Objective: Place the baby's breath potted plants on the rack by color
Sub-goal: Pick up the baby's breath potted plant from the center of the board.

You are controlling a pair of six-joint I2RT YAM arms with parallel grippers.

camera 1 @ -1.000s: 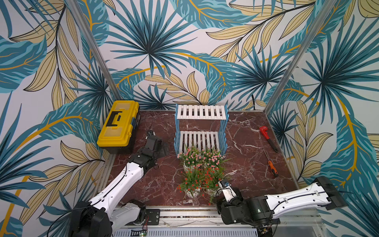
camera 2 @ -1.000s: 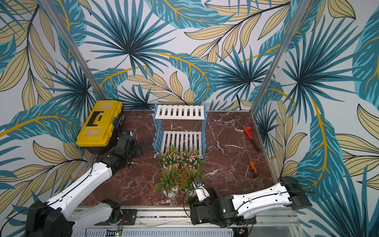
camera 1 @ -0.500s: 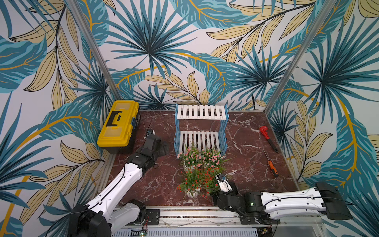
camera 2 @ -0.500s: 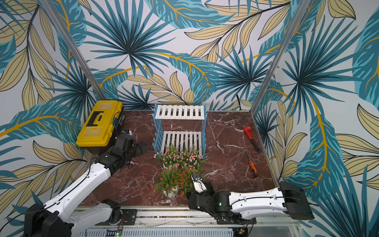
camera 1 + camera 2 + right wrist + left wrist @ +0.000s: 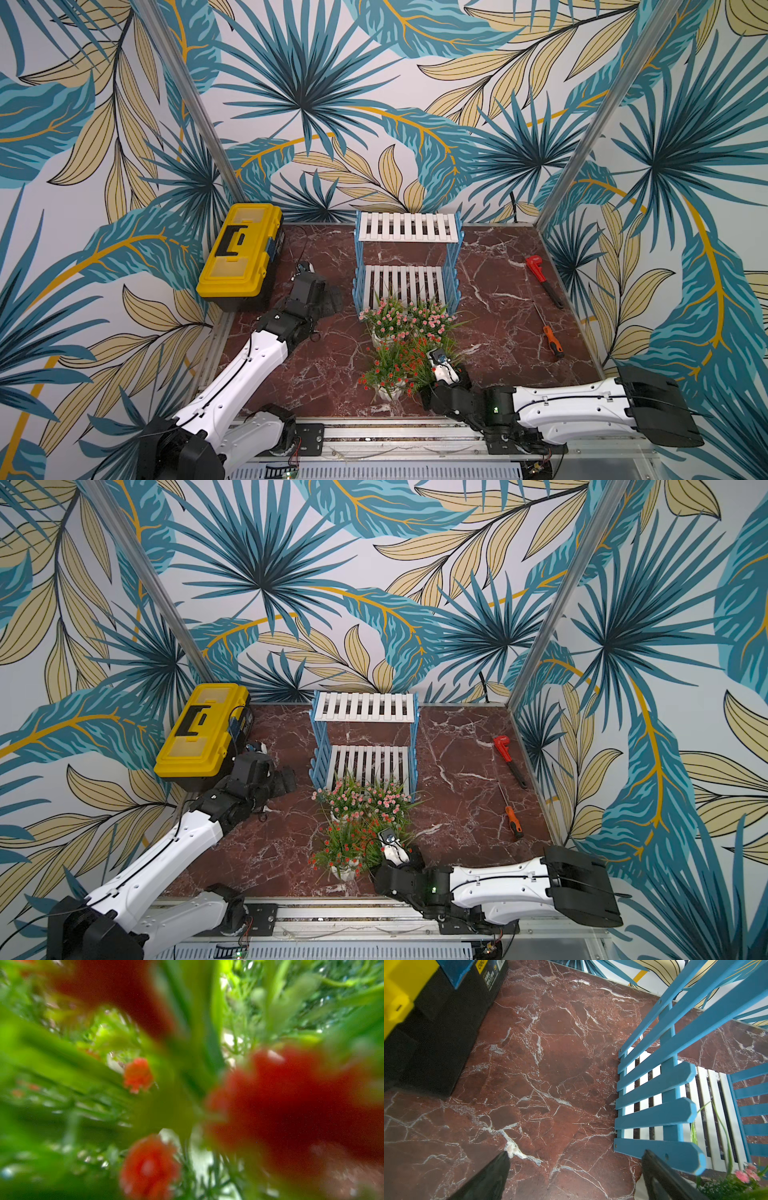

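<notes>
Marble (image 5: 324, 374) lies bare under the wide left claw (image 5: 575, 1154) beside the rack (image 5: 409, 226); right claw (image 5: 428, 386), buried in red plants (image 5: 390, 365), unreadable.

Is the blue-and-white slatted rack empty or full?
Empty: the blue-framed rack shows bare white slats on both shelves; the flowering potted plants stand before it.

Pink-flowered potted plants (image 5: 405, 319) and red-flowered potted plants (image 5: 388, 370) cluster on the marble table (image 5: 503, 328) just before the rack (image 5: 407, 226); the right gripper (image 5: 435, 355) sits among red blooms.
</notes>
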